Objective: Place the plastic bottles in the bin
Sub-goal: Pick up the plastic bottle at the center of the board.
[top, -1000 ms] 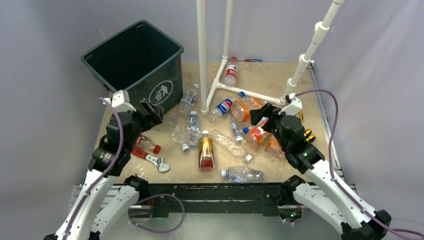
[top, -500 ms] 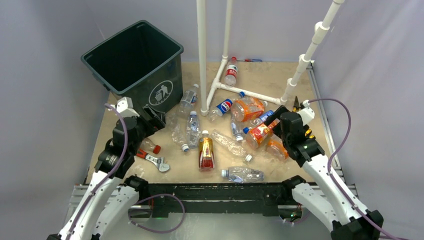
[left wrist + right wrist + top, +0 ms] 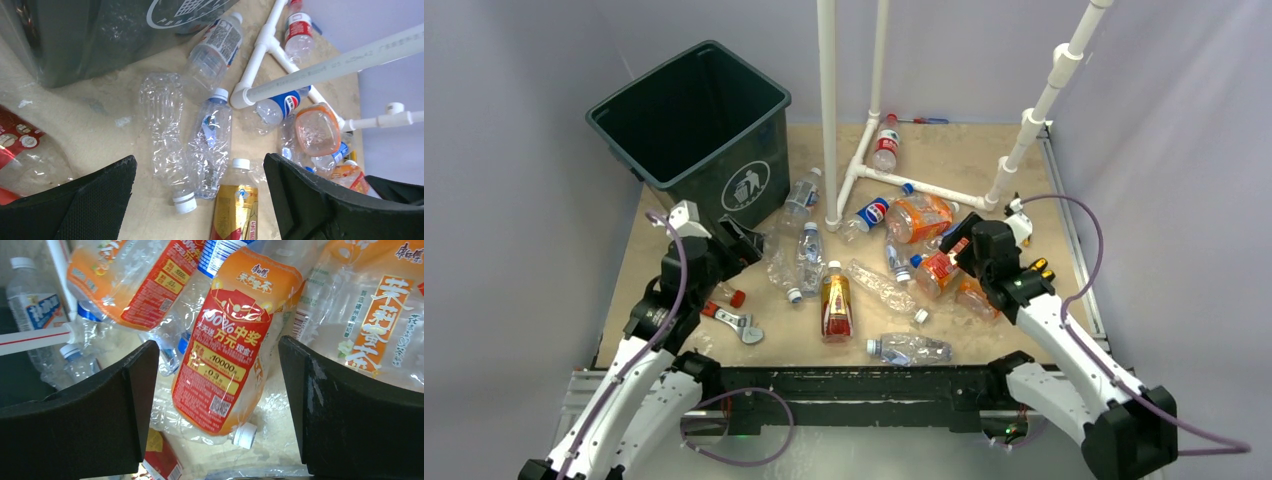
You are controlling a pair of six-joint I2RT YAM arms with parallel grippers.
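The dark green bin [image 3: 686, 112] stands at the back left; its wall also shows in the left wrist view [image 3: 75, 40]. Several plastic bottles lie across the table's middle. My left gripper [image 3: 746, 240] is open and empty, just right of the bin's front corner. In its wrist view the left gripper [image 3: 200, 170] hovers over two crushed clear bottles [image 3: 165, 125] and an amber bottle [image 3: 236, 210]. My right gripper [image 3: 954, 240] is open. In its wrist view the right gripper [image 3: 218, 365] straddles an orange-and-red labelled bottle [image 3: 225, 350] without closing on it.
A white pipe frame [image 3: 828, 110] rises from the table's back middle. A red-handled wrench [image 3: 729, 320] lies by my left arm. Yellow-handled pliers [image 3: 1036, 268] lie by my right arm. A red-capped bottle [image 3: 724, 292] sits under my left arm.
My left gripper has moved down, close to the bin's front corner. My right gripper swung right, then back left over the orange bottles. Both stay open.
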